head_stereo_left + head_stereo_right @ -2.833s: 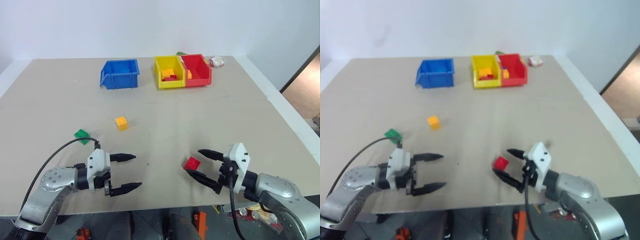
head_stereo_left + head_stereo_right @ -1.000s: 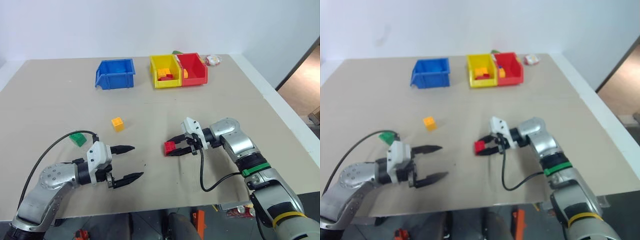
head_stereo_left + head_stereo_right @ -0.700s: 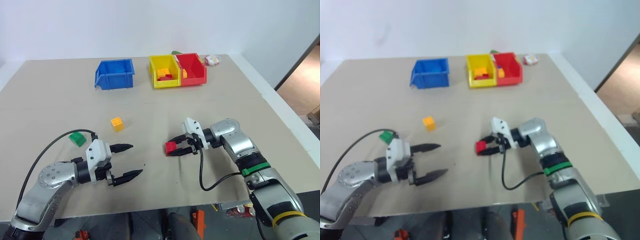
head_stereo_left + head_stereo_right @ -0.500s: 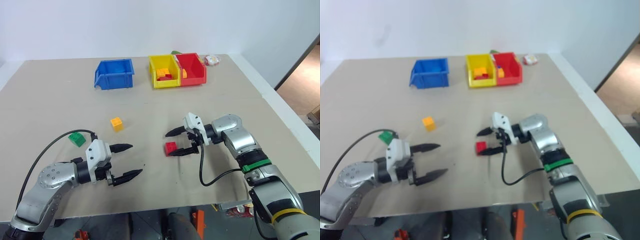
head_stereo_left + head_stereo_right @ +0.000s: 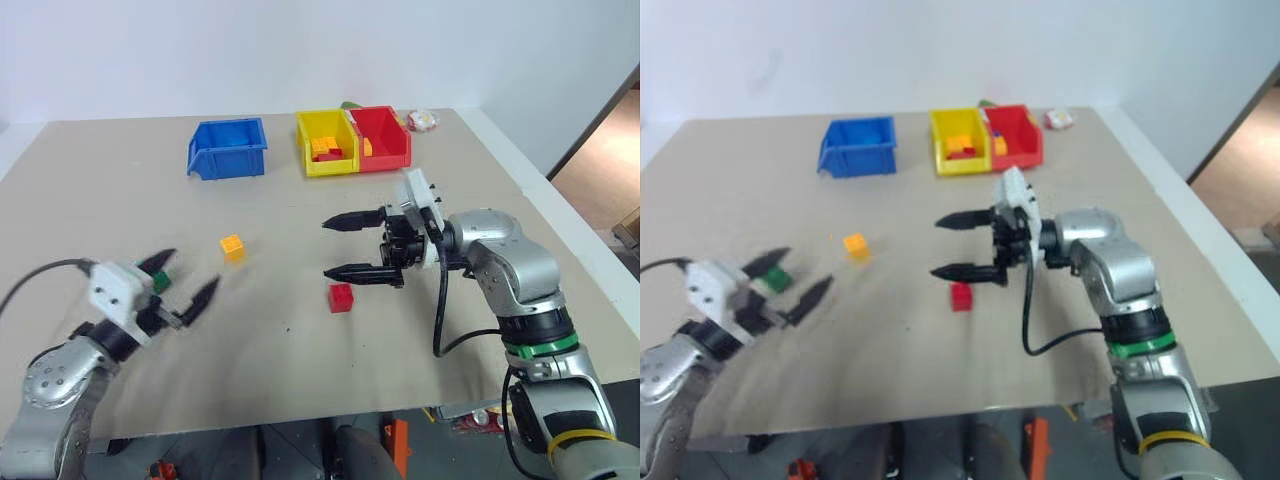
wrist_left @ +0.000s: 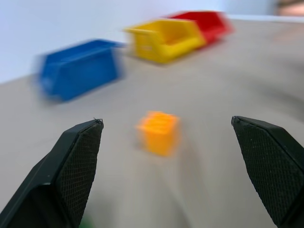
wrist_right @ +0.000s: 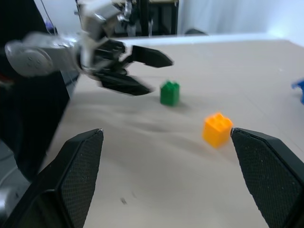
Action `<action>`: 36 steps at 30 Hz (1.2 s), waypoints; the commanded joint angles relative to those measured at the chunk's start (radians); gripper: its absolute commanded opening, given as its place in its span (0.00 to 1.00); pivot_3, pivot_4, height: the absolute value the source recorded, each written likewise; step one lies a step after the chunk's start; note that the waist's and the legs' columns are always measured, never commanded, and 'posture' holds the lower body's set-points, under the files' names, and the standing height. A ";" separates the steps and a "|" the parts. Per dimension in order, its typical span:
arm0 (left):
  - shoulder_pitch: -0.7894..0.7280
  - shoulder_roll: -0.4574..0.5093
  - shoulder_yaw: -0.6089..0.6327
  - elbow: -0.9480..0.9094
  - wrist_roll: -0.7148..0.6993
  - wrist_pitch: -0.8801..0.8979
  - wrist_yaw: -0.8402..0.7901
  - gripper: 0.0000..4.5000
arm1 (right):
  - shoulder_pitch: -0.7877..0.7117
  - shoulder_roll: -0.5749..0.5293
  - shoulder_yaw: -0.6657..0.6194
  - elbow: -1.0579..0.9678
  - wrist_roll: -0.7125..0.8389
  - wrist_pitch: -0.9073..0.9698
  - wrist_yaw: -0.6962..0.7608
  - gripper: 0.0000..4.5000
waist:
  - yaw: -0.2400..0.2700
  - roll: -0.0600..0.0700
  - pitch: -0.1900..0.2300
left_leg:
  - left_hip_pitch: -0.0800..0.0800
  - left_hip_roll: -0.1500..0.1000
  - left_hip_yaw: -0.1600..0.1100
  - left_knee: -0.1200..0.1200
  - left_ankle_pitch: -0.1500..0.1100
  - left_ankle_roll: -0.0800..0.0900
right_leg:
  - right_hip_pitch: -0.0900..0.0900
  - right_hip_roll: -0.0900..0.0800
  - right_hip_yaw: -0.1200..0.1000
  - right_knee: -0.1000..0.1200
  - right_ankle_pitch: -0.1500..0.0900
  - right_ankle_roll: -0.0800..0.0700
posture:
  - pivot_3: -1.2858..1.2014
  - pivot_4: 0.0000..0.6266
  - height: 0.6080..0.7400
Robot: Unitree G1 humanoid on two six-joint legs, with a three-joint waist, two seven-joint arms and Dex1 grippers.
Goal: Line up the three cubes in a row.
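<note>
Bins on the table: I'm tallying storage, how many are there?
3, along the far edge: blue plastic bin left, yellow plastic bin and red plastic bin touching, right.

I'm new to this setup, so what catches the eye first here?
The right end effector hangs open above the red cube mid-table. Across the table, the left end effector, also open, sits beside the green cube, with the yellow-orange cube between the two.

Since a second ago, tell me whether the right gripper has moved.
Yes. The right gripper has risen from beside the red cube, still open and nearer the yellow bin in the head view.
</note>
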 commanded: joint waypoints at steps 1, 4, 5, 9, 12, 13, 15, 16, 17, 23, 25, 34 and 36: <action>-0.007 -0.023 0.045 0.011 0.006 0.010 0.069 1.00 | 0.033 0.017 -0.019 -0.075 0.031 0.013 -0.060 0.99 | 0.000 0.000 0.000 | 0.000 0.000 0.000 0.000 0.000 0.000 | 0.000 0.000 0.000 0.000 0.000 0.000 | 0.52 0.24 1.00; -0.025 -0.026 0.060 0.051 -0.005 0.023 0.089 1.00 | 0.068 0.015 -0.006 -0.087 0.015 -0.013 -0.073 0.99 | 0.000 0.000 0.000 | 0.000 -0.001 0.001 0.001 0.000 0.000 | 0.000 -0.001 0.001 0.000 0.001 0.001 | 0.52 0.24 1.00; -0.029 -0.025 0.062 0.062 -0.010 0.028 0.091 1.00 | 0.076 0.011 -0.002 -0.089 0.010 -0.022 -0.072 0.99 | 0.000 0.000 0.000 | -0.001 -0.001 0.001 0.002 0.000 0.000 | 0.000 -0.001 0.001 0.000 0.001 0.001 | 0.52 0.24 1.00; -0.045 0.009 0.073 0.138 -0.030 0.039 0.044 1.00 | 0.086 0.011 -0.004 -0.092 0.000 -0.042 -0.096 0.99 | 0.000 0.000 0.000 | -0.001 -0.002 0.001 0.001 0.000 0.000 | -0.001 -0.001 0.000 0.000 0.001 0.001 | 0.52 0.24 1.00; -0.074 0.037 0.098 0.217 -0.047 0.030 0.010 1.00 | 0.090 0.004 -0.007 -0.090 0.000 -0.047 -0.101 0.99 | 0.000 0.000 0.000 | -0.001 -0.002 0.001 0.001 0.000 0.000 | -0.001 0.000 0.000 0.000 0.001 0.001 | 0.52 0.24 1.00; -0.077 0.052 0.100 0.242 -0.049 0.024 -0.014 1.00 | 0.091 0.001 -0.008 -0.090 0.000 -0.050 -0.102 0.99 | 0.000 0.000 0.000 | -0.001 -0.001 0.001 0.001 0.000 0.000 | -0.001 0.000 -0.001 0.000 0.001 0.000 | 0.52 0.24 1.00; -0.086 0.081 0.094 0.289 -0.047 0.012 -0.060 1.00 | 0.096 -0.007 -0.008 -0.088 -0.004 -0.059 -0.103 0.99 | 0.000 0.000 0.000 | -0.001 -0.001 0.001 0.001 0.000 0.000 | -0.001 0.001 -0.001 0.000 0.001 -0.001 | 0.52 0.24 1.00; -0.093 0.093 0.091 0.312 -0.040 0.000 -0.076 1.00 | 0.099 -0.010 -0.008 -0.088 -0.007 -0.065 -0.103 0.99 | 0.000 0.000 0.000 | -0.001 -0.001 0.001 0.000 0.000 0.000 | -0.001 0.001 -0.001 0.000 0.000 -0.001 | 0.52 0.24 1.00; -0.103 0.099 0.092 0.334 -0.037 -0.007 -0.082 1.00 | 0.102 -0.014 -0.007 -0.088 -0.007 -0.068 -0.103 0.99 | 0.000 0.000 0.000 | -0.001 -0.001 0.001 0.000 0.000 0.000 | -0.001 0.001 -0.001 0.000 0.000 -0.001 | 0.52 0.24 1.00; -0.155 0.146 0.051 0.467 -0.021 -0.006 -0.165 1.00 | 0.110 -0.028 -0.010 -0.086 -0.019 -0.089 -0.111 0.99 | 0.000 0.000 0.000 | -0.001 -0.001 0.001 0.000 0.000 0.000 | -0.002 0.000 -0.001 0.000 0.000 -0.001 | 0.52 0.24 1.00; -0.172 0.152 0.041 0.503 -0.009 -0.017 -0.180 1.00 | 0.112 -0.030 -0.012 -0.086 -0.020 -0.093 -0.115 0.99 | 0.000 0.000 0.000 | -0.001 -0.001 0.001 0.000 0.000 0.000 | -0.002 0.000 -0.001 0.000 0.000 -0.001 | 0.52 0.24 1.00; -0.243 0.175 0.011 0.642 0.033 -0.063 -0.247 0.29 | 0.119 -0.043 -0.017 -0.091 -0.019 -0.101 -0.132 1.00 | 0.000 0.000 0.000 | -0.002 0.000 0.001 -0.001 0.000 0.000 | -0.002 -0.001 -0.002 0.000 0.000 -0.001 | 0.52 0.24 1.00; -0.253 0.179 0.007 0.665 0.041 -0.073 -0.260 0.29 | 0.119 -0.046 -0.018 -0.092 -0.018 -0.101 -0.134 1.00 | 0.000 0.000 0.000 | -0.001 0.000 0.001 -0.001 0.000 0.000 | -0.002 -0.001 -0.002 0.000 0.000 -0.001 | 0.52 0.24 1.00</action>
